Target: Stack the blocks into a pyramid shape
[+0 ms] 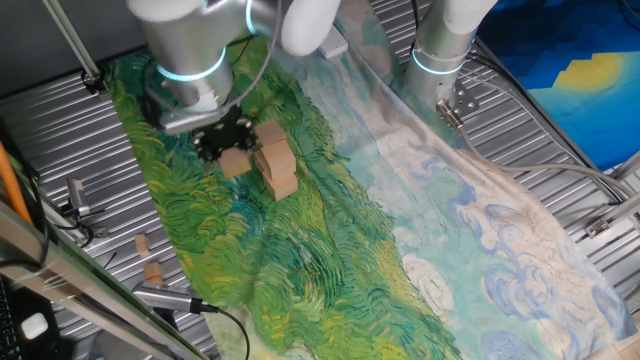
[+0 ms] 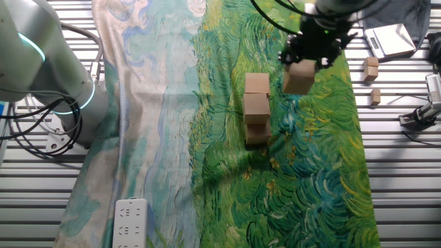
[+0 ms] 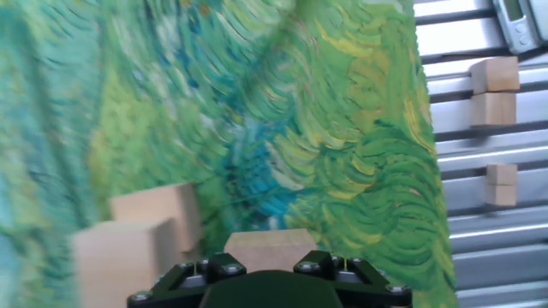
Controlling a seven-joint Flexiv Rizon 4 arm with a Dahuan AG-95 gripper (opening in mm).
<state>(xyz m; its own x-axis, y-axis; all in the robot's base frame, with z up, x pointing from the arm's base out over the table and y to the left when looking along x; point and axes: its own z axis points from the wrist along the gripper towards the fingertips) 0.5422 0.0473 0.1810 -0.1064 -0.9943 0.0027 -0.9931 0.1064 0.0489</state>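
Note:
My gripper (image 1: 231,150) is shut on one light-brown wooden block (image 1: 236,163) and holds it just left of a stack of three like blocks (image 1: 276,158) on the green painted cloth. In the other fixed view the gripper (image 2: 301,67) holds the block (image 2: 299,80) to the right of the stack (image 2: 257,105), apart from it. In the hand view the held block (image 3: 268,244) sits between my fingers (image 3: 193,275), and two blocks of the stack (image 3: 128,248) show at lower left. I cannot tell whether more blocks lie under or behind the stack.
Small tan wooden bits (image 2: 372,67) lie off the cloth on the slatted metal table; they also show in the hand view (image 3: 494,90). A second arm's base (image 2: 48,69) stands at the far side. A white power strip (image 2: 129,222) and a grey device (image 2: 389,38) lie near the table's edges.

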